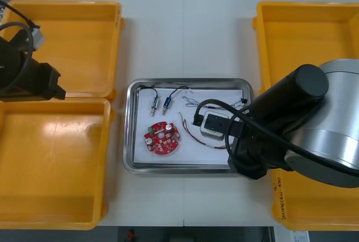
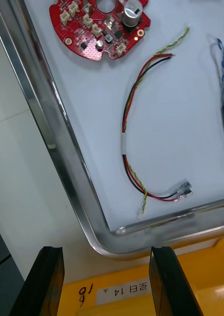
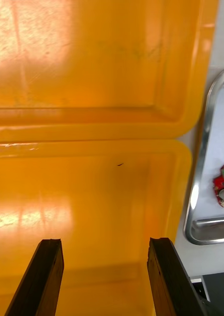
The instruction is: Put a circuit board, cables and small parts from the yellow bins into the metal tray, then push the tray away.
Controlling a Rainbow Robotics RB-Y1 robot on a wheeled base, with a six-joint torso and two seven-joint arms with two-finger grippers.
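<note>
Right pincer (image 2: 106,257) apparently beside metal tray (image 2: 56,134)

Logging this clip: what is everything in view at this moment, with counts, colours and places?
table: one, light, under everything
bins: four, yellow, two at the left, two at the right
metal tray: one, shiny rim, white inside, between the bins
circuit board: one, red, round, in the tray's near left part
small metal parts: two, blue-bodied, side by side in the tray's far left part
red and yellow cable: one, in the tray beside the board
blue and white cable: one, twisted, in the tray
left end effector: open, black fingers, over the left bins
right end effector: open, black fingers, at the tray's near right corner
</note>
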